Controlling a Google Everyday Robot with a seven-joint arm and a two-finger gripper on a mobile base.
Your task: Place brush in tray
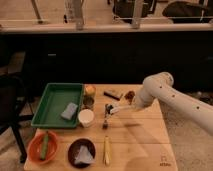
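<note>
- Hand (108,110) pressed together, over the middle of the bench (142,137), just right of white cup (86,117), above dark fork (105,122).
- brush (106,150) lies near front edge, right of dark bowl (81,151).
- tray (50,99) at back-left corner, brush outside it.

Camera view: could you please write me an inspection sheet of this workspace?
Surface: wooden table, most items on its left half.
Job's things: brush lies near the front edge, outside the tray.
Clutter: grey pad in the tray; cup; jars; block; fork; orange bowl; dark bowl.
Grippers: gripper shut, over mid-table just above the fork, away from the brush.
Cables: nothing seen.
Surroundings: dark counter behind the table.
</note>
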